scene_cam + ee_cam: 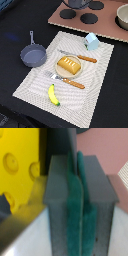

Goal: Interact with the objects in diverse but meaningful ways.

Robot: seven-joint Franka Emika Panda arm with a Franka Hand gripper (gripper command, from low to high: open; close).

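In the wrist view my gripper is shut, its green pads pressed together with the dark grey pot's thin wall between them. Close beside the fingers is the yellow cheese wedge with round holes, and I cannot tell whether it touches them. It does not show in the exterior view. There, the orange-brown bread loaf lies on a plate. The banana lies on the striped placemat. The pale blue milk carton stands at the mat's far edge. The grey frying pan sits at the exterior view's left.
A toy knife and fork flank the plate. A pink toy stove with black burners lies at the back, with a pot at the right edge. A dark shape is cut off at the top.
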